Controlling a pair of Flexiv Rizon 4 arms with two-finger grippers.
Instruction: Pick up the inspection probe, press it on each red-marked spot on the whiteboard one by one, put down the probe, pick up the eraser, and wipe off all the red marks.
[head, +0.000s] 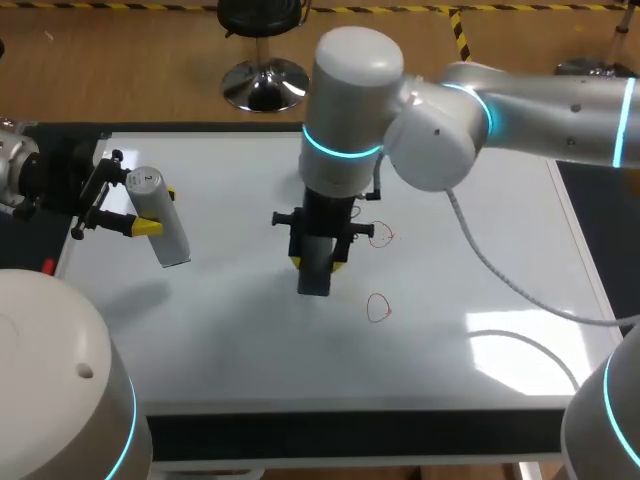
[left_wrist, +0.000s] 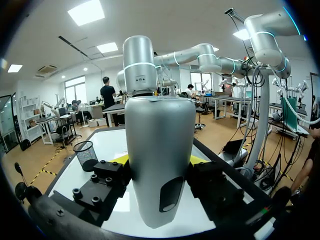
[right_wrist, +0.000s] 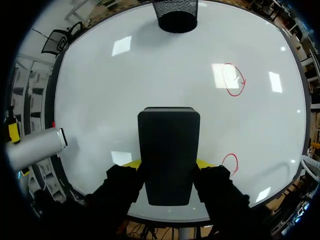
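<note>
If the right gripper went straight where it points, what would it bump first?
Probably the whiteboard: the right gripper points down at it, so its eraser would touch bare white beside the red marks.

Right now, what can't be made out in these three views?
Head view: whether the eraser touches the whiteboard; the right arm's wrist overhangs it.
Right wrist view: the board under the eraser, which covers it.
Left wrist view: the two red marks; the probe blocks the board ahead.
</note>
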